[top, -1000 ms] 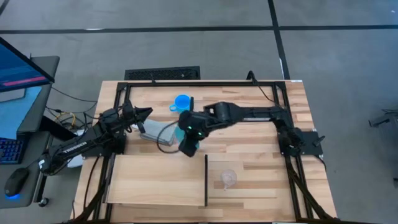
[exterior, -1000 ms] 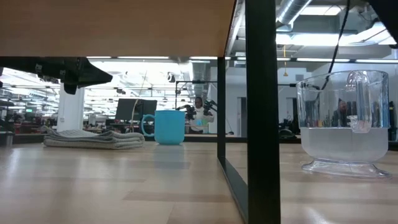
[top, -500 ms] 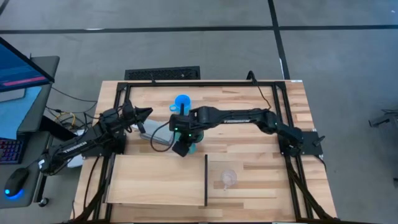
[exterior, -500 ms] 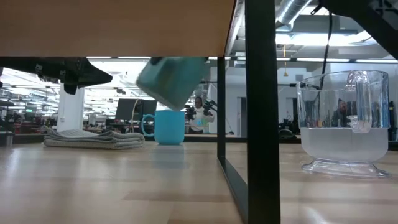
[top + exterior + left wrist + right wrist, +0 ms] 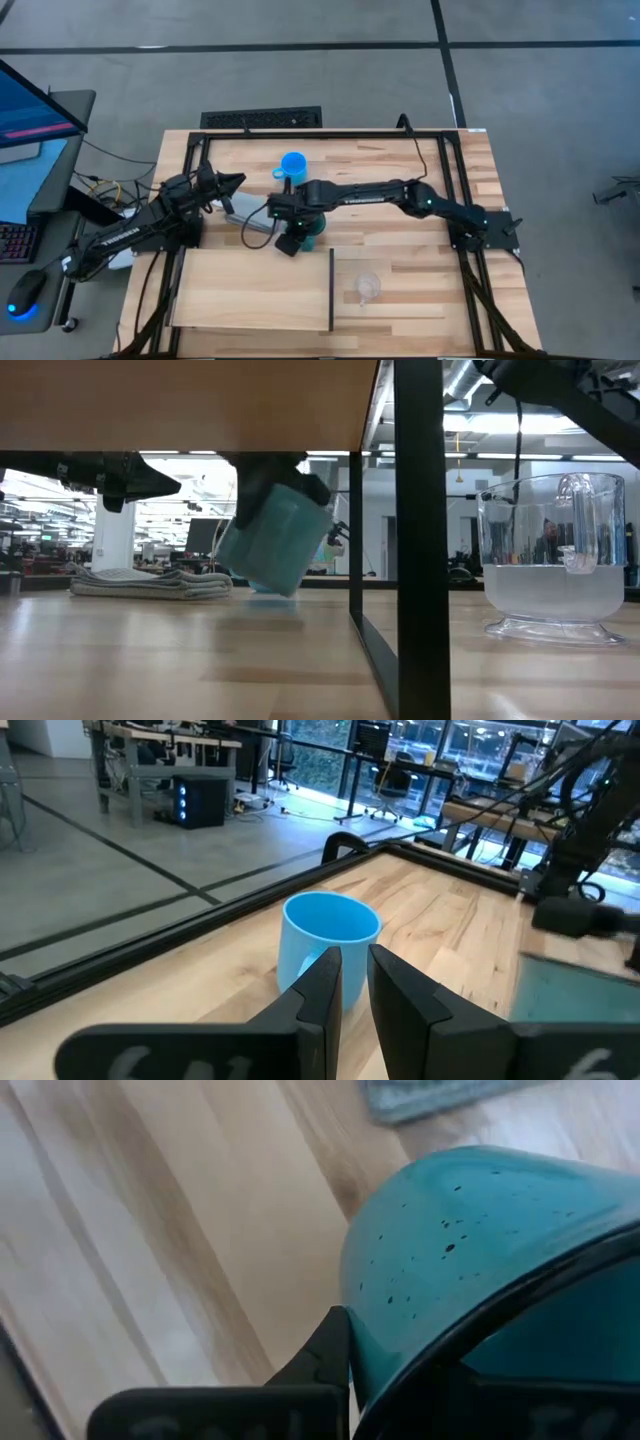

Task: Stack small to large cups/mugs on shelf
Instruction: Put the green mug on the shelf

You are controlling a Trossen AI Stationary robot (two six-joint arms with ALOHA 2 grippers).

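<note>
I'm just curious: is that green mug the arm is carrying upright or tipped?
Tipped. In the low view the teal mug hangs slanted above the tabletop, held by the right gripper.

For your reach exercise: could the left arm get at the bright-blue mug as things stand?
Probably yes: the left gripper points at the bright-blue mug with bare tabletop between; the right gripper, holding the teal mug, sits aside.

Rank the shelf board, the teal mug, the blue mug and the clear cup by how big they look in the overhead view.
1. Shelf, by far the largest.
2. Teal mug, though the right gripper holding it hides part of it, so this is unsure.
3. Blue mug and clear cup look about alike; no ranking between them.
</note>
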